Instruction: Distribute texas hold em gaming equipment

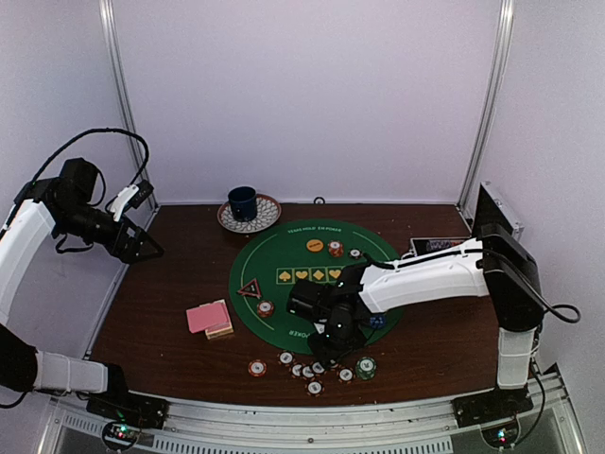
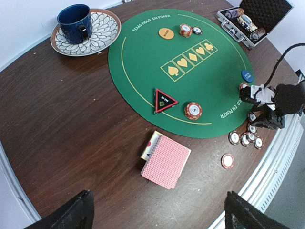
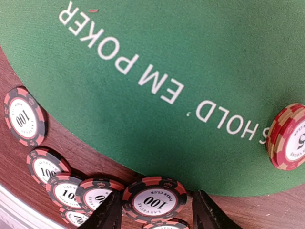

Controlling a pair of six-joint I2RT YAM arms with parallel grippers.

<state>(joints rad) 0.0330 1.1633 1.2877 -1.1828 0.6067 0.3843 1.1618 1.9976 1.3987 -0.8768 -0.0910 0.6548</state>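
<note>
The move turns on one chip [image 3: 155, 199], a flat "100" lying face up on the bare table [image 1: 161, 312] just off the near edge of the mat [image 3: 190, 57]. It sits directly between the fingers of the right gripper [image 3: 155, 217], one finger on each side of its rim. The jaws stand part-way apart astride it. A thin gap shows on one side, so I judge it straddled rather than clamped. Being round, the chip has no long axis. What matters is its neighbours: a row of chips [image 3: 47, 164] curves off to one side, the nearest touching or overlapping it, and another chip [image 3: 164, 224] peeks out below. The right arm is on the spot. The left gripper [image 1: 142, 248] hangs wide open and empty over the table's far left side, well apart from the chips and nearer the cards [image 1: 209, 318]. The right fingertips show near the bottom edge of the wrist view, but contact with the rim cannot be confirmed. From above, the gripper covers the chip. From the left wrist it is a dark, small shape. Whether the chip lies flat or rides up on a neighbour is hard to tell.
</note>
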